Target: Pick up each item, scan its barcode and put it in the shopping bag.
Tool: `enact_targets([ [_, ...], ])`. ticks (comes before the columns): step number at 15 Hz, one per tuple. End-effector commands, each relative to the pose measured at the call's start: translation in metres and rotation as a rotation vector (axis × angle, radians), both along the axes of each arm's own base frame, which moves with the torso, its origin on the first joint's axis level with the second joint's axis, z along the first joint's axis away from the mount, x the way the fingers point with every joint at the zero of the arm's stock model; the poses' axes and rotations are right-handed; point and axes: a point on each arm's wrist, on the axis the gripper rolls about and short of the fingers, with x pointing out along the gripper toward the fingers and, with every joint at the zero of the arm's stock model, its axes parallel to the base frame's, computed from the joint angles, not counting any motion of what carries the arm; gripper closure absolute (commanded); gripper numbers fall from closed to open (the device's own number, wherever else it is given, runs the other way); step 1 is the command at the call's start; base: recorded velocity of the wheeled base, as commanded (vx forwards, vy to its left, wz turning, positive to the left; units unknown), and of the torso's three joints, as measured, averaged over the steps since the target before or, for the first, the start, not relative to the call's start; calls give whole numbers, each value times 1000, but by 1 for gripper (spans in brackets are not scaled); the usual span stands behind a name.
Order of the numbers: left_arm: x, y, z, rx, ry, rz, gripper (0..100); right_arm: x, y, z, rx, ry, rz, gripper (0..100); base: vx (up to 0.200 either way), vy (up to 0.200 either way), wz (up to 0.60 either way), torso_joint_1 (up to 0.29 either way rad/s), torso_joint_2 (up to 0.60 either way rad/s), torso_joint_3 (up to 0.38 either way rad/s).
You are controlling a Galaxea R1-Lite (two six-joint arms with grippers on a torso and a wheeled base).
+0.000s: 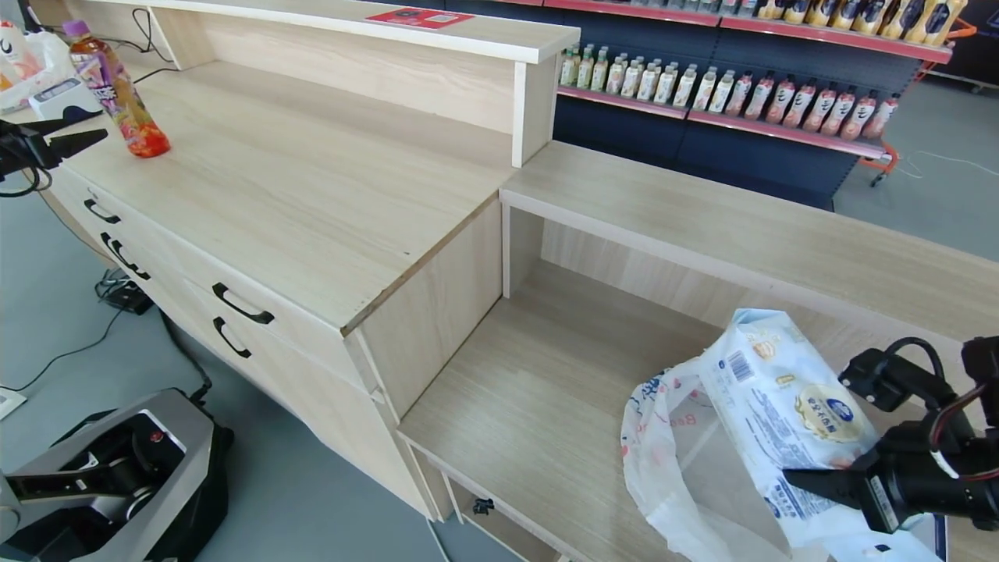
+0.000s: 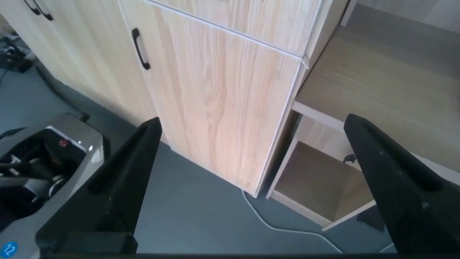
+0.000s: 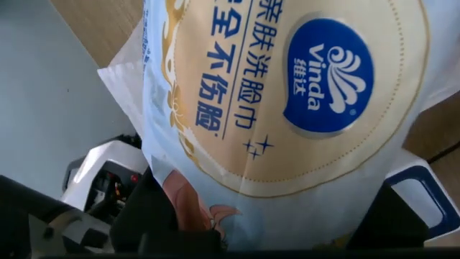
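Observation:
A white tissue pack (image 1: pixel 784 402) with a blue logo and a barcode is tilted over the open mouth of the white plastic shopping bag (image 1: pixel 659 460) on the lower counter. My right gripper (image 1: pixel 819 484) is shut on the pack's near end. In the right wrist view the tissue pack (image 3: pixel 287 108) sits between the dark fingers (image 3: pixel 154 216). A tea bottle (image 1: pixel 117 90) with a purple cap stands upright at the far left of the upper counter. My left gripper (image 1: pixel 86 129) hangs open just left of the bottle, off the counter's edge; the left gripper (image 2: pixel 259 180) holds nothing.
A small white device (image 1: pixel 58 95) and a white bag (image 1: pixel 23 66) lie behind the bottle. The upper counter (image 1: pixel 296 179) has drawers with black handles (image 1: pixel 242 306) and a raised back ledge (image 1: pixel 437 35). Store shelves of bottles (image 1: pixel 726 90) stand beyond.

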Motion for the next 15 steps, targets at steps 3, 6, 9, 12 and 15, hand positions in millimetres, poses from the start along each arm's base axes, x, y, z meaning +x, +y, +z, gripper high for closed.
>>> enact_targets([
  [3,0,0,0,0,0,0,0,29,9,-40,18,69,13,100,0,0,0,0,0,0],
  [6,0,0,0,0,0,0,0,27,15,-59,18,84,39,100,0,0,0,0,0,0],
  [9,0,0,0,0,0,0,0,25,16,-70,16,103,45,100,0,0,0,0,0,0],
  [12,0,0,0,0,0,0,0,32,16,-80,19,79,42,100,0,0,0,0,0,0],
  [15,0,0,0,0,0,0,0,43,24,-84,75,38,26,100,0,0,0,0,0,0],
])
